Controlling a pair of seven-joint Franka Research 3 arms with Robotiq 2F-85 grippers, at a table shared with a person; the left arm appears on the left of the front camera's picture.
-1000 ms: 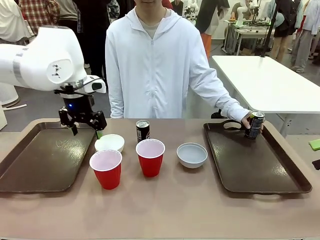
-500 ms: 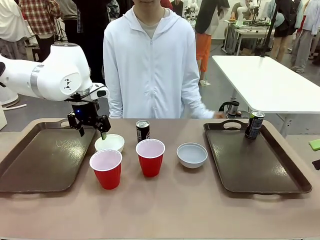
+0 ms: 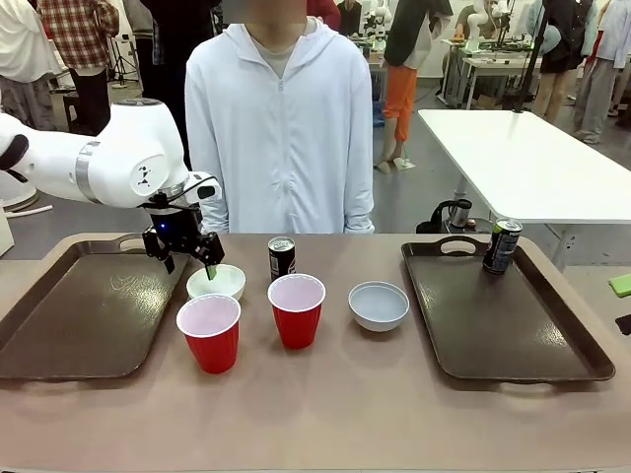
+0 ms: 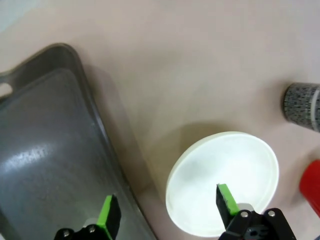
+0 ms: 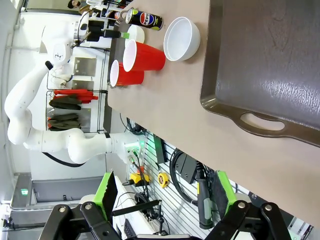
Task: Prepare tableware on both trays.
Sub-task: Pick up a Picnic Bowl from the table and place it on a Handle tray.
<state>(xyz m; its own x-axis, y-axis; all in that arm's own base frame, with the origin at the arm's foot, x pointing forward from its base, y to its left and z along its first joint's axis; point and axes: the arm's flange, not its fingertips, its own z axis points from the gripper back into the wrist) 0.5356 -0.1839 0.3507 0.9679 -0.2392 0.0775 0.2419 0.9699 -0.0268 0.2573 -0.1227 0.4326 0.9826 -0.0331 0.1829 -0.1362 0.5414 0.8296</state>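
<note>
My left gripper (image 3: 189, 259) hangs open just above the left rim of the white bowl (image 3: 217, 283). In the left wrist view the gripper (image 4: 167, 207) straddles that rim: one green pad is over the white bowl's (image 4: 225, 180) inside, the other over the left tray's (image 4: 45, 165) edge. Two red cups (image 3: 209, 332) (image 3: 297, 309) stand in front, a dark can (image 3: 282, 257) behind, and the grey-blue bowl (image 3: 379, 304) to the right. The second can (image 3: 502, 245) stands on the right tray (image 3: 513, 335). My right gripper (image 5: 164, 192) is open, off the table beside the right tray (image 5: 270, 65).
The left tray (image 3: 84, 305) is bare. A person in a white hooded jacket (image 3: 281, 138) stands at the far side, hands off the table. A white table (image 3: 532, 163) stands behind at the right.
My left gripper moved right and came down toward the white bowl's rim. The person let go of the can on the right tray and drew the arm back.
</note>
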